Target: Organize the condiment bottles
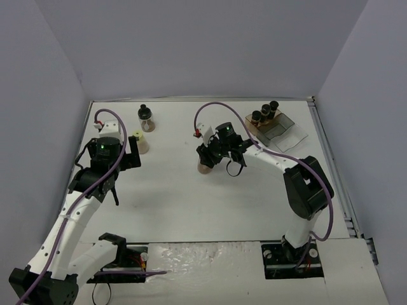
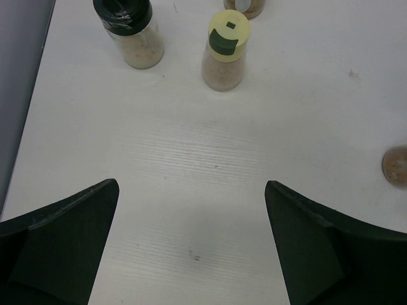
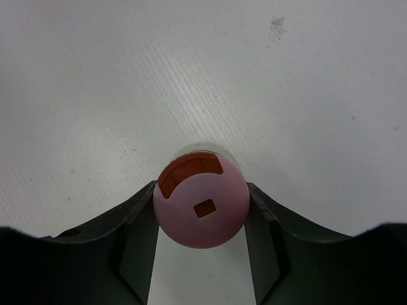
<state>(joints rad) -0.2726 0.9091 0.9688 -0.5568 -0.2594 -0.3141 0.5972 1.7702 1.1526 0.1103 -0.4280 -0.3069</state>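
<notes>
Condiment bottles (image 1: 266, 112), three with black caps, stand on the rack (image 1: 287, 135) at the far right of the table (image 1: 191, 210), seen from above. A black-cap jar (image 1: 145, 116) and a yellow-cap jar (image 1: 141, 143) wait at the far left, just ahead of the left gripper (image 1: 130, 154). Mid-table, the right gripper (image 1: 211, 163) sits over a pink-cap jar (image 1: 205, 169); whether that jar is off the table cannot be told.

Left wrist view: the left gripper (image 2: 191, 254) is spread wide and holds nothing. The yellow-cap jar (image 2: 225, 51) and black-cap jar (image 2: 130, 32) stand apart ahead of it. A further jar (image 2: 395, 166) is cut off at the right edge. An off-centre advance could clip one of these tall jars and tip it.

Right wrist view: the right gripper (image 3: 200, 219) is closed on the pink-cap jar (image 3: 200, 204), its fingers (image 3: 137, 235) pressing both sides of the round cap. The hold is on the cap alone, so the jar may slip or swing in transit. A low approach to the crowded rack could knock over the three standing there.
</notes>
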